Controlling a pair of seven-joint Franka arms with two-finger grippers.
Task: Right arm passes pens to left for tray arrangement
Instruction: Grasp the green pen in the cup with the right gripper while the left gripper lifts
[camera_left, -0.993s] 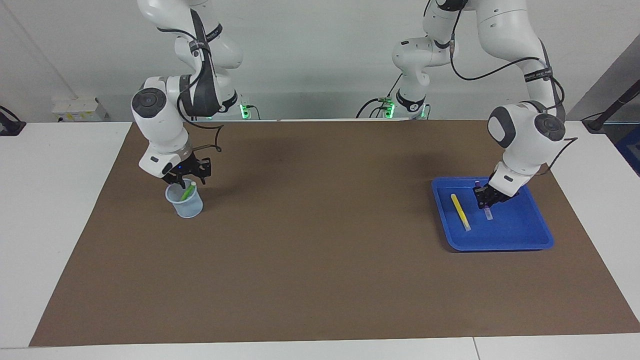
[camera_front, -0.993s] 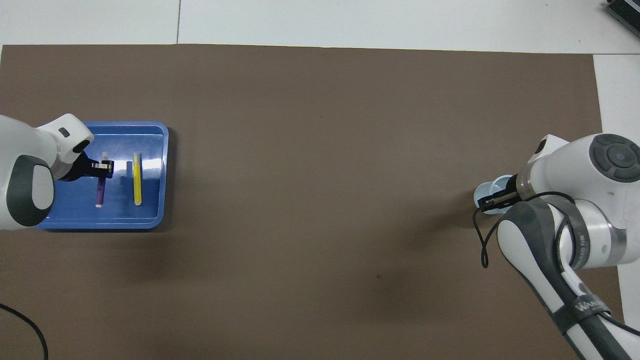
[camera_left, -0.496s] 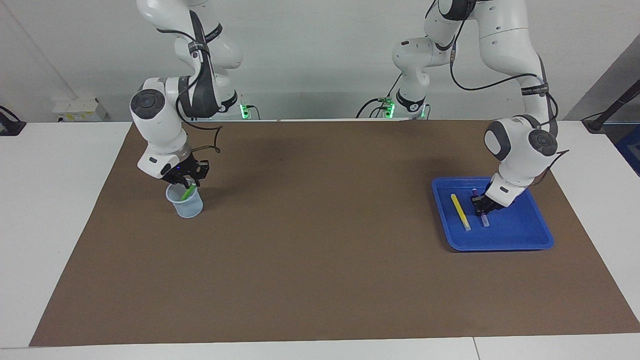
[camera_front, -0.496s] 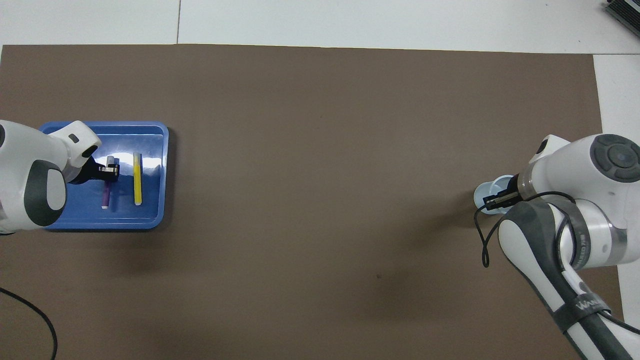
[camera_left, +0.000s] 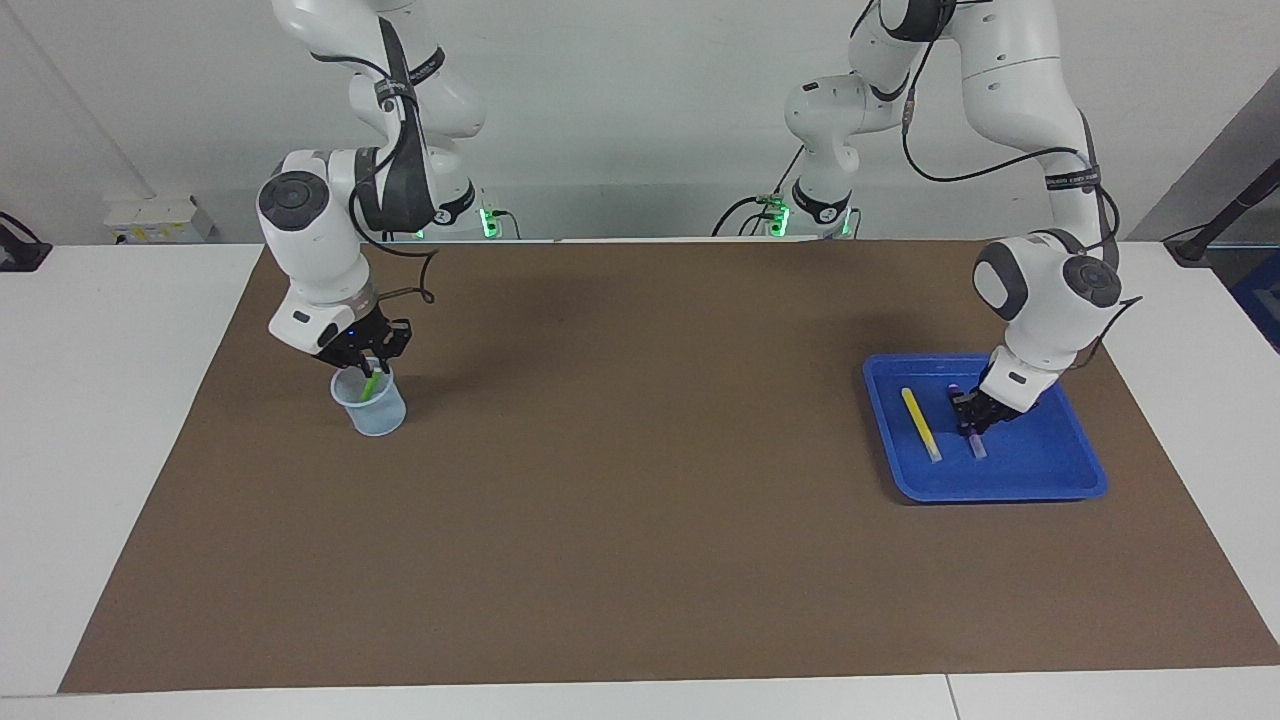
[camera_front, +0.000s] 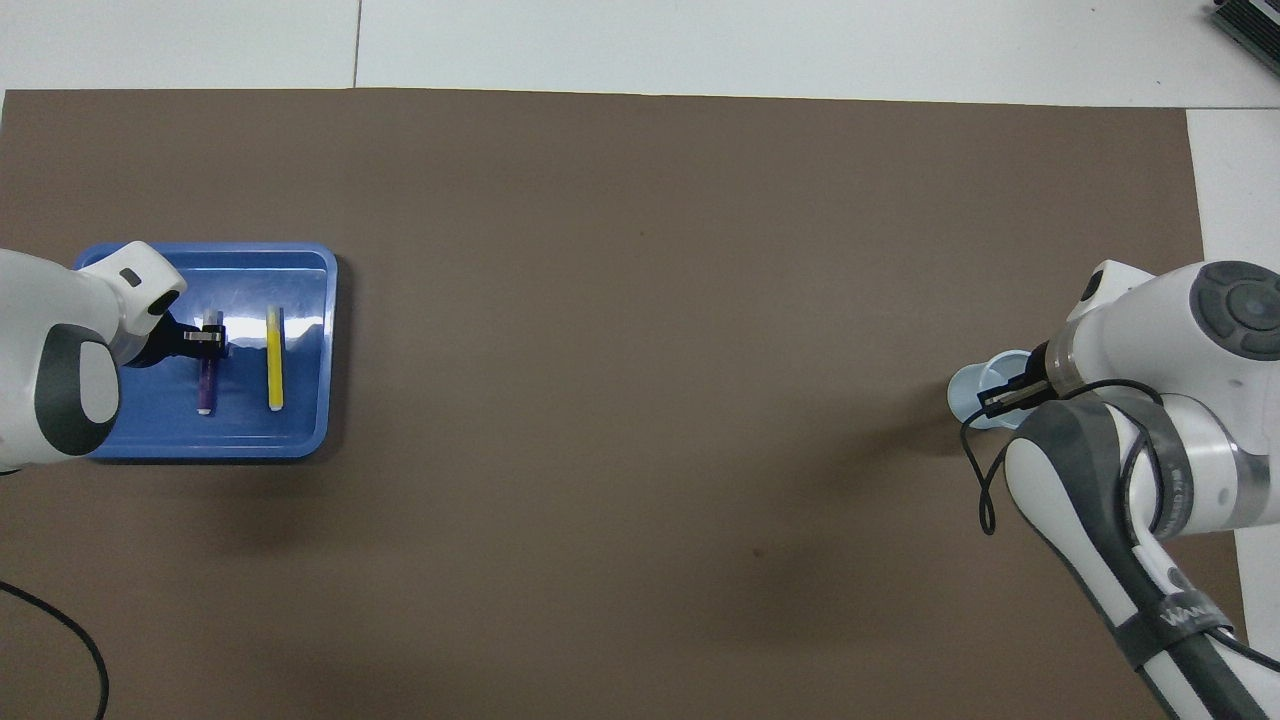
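- Left hand (camera_left: 968, 424) was down inside the tray (camera_left: 1040, 470), right at the purple pen (camera_left: 975, 443); whether it gripped or had released the pen could not be told.
- The purple pen lay flat on the tray floor. Its pale end, farther from the robots, stuck out from under the hand.
- The yellow pen (camera_left: 921, 424) lay flat in the same tray, beside the purple pen and roughly parallel to it. It was on the side toward the right arm's end of the counter and did not touch the purple pen.
- The blue tray sat on a brown mat (camera_left: 640, 520) toward the left arm's end of the counter.
- The right hand (camera_left: 366, 367) was at the mouth of a small pale blue cup (camera_left: 374, 415), directly over the top of the green pen (camera_left: 368, 386). Whether it was clenched on the pen could not be told.
- The green pen stood nearly upright in the cup.
- The cup stood on the mat toward the right arm's end of the counter, well apart from the tray.
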